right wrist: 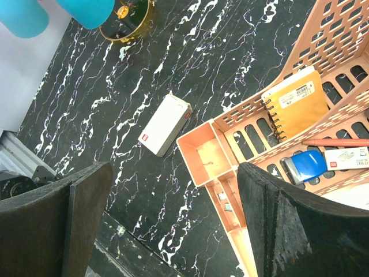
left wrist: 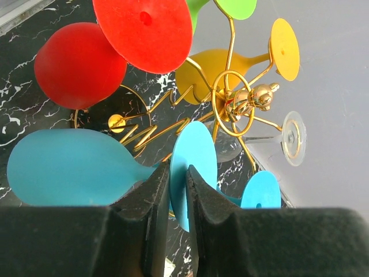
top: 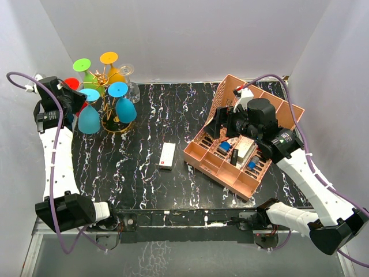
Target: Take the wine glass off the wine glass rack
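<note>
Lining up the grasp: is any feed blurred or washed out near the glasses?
Left wrist view: blue glass and gold rack sharp, clear glass nearly lost against the pale wall. Top view: even light, that clear glass faint too. Right wrist view: crisp table, dark fingers show little detail.

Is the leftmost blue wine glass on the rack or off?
On: the leftmost blue wine glass hangs bowl-down from an arm of the gold rack.
</note>
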You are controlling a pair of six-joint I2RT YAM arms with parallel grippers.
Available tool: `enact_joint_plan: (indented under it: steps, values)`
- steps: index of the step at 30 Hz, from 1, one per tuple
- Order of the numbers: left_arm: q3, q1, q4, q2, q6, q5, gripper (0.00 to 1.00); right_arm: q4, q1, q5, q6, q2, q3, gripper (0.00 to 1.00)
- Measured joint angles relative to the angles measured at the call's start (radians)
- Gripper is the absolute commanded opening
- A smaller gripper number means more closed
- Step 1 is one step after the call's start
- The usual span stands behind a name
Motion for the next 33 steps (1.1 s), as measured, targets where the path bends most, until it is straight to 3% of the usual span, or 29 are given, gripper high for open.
enact_joint_plan:
  steps: [33]
  values:
    - [0.019, 0.013, 0.105, 0.067, -0.203, 0.129, 0.0, -0.002, 0.0, 0.01, -0.019, 0.0, 0.0, 0.98]
